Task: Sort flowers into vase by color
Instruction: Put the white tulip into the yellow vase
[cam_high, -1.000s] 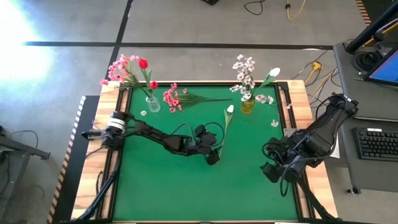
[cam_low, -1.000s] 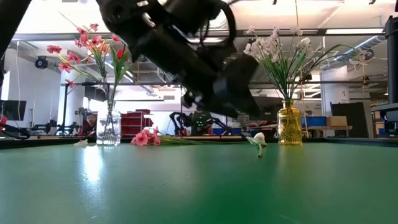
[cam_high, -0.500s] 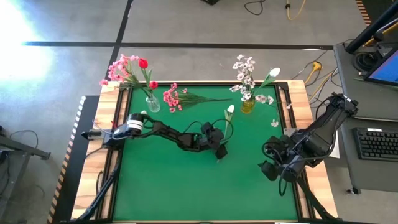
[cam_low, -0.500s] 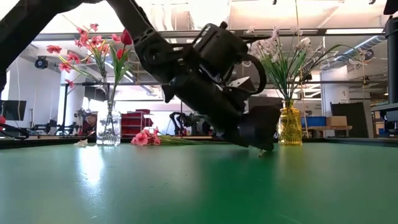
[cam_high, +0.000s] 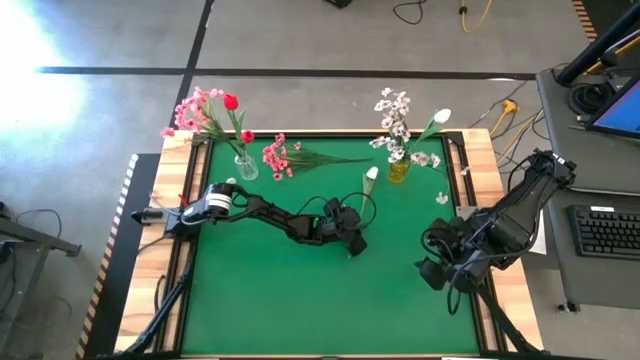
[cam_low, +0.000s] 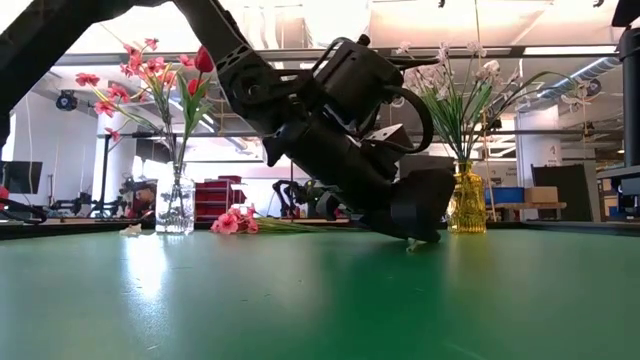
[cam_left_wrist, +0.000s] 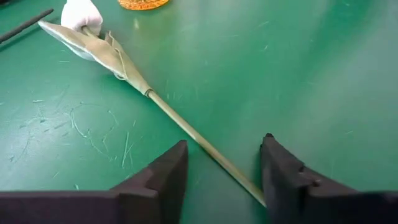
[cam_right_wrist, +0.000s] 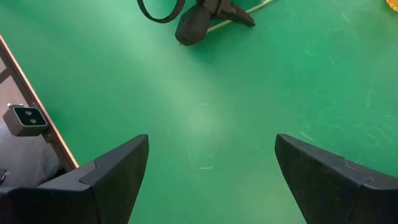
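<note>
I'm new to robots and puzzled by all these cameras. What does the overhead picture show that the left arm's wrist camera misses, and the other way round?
Only the overhead view shows both vases: the clear vase with red and pink flowers, the yellow vase with white ones, a pink spray lying on the table, and the right gripper waiting at the right side.

Only the wrist view shows the left gripper open, its fingers either side of the stem.

Both show the white tulip lying on the green table.
</note>
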